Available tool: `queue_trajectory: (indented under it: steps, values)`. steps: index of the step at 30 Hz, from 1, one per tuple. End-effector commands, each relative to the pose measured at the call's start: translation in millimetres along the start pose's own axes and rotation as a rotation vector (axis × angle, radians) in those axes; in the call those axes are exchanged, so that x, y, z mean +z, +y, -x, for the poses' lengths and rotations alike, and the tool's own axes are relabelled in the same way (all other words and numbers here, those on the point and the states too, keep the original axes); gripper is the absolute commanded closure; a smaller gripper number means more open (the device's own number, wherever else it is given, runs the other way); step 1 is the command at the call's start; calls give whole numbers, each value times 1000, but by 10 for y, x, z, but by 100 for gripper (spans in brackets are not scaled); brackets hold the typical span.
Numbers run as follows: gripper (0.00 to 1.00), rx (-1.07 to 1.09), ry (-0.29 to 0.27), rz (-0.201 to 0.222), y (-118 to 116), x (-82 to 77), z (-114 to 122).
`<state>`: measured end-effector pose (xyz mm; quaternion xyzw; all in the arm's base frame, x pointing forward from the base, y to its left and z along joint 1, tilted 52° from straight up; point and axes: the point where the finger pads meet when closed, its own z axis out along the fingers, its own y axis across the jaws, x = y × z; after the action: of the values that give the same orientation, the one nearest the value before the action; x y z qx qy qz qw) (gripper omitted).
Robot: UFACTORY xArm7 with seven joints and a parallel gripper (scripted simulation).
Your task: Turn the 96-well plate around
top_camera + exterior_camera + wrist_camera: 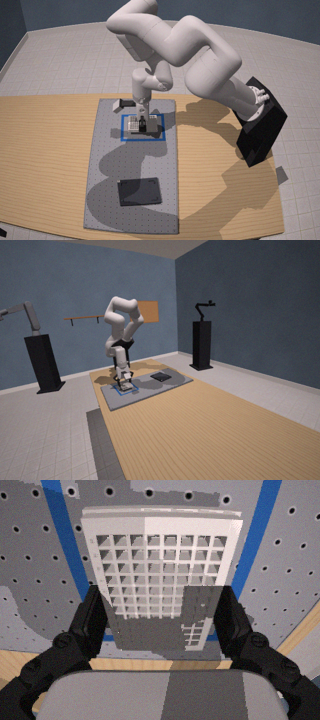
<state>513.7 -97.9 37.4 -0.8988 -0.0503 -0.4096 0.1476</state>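
The white 96-well plate is inside the blue taped outline B1 at the far end of the grey deck. It sits at or just above the deck, and I cannot tell which. My gripper points straight down and is shut on the plate across its short width. In the wrist view the black fingers press on the left and right long sides of the plate, right way up, with the blue tape around it. The dark nest N1 lies empty at the near end of the deck. I cannot make out the cut corner.
The small grey block with a black bar is the wrist camera on my gripper. The perforated grey deck lies on a wooden table. The arm's black base stands at the table's right edge.
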Motion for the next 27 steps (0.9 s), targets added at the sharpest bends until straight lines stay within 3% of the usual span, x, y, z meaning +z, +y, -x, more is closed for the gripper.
queue_trajectory:
  steps: [1, 27]
  values:
    - [100, 0, 0, 2, 12, -10, -1]
    - [100, 0, 0, 2, 11, -392, 0]
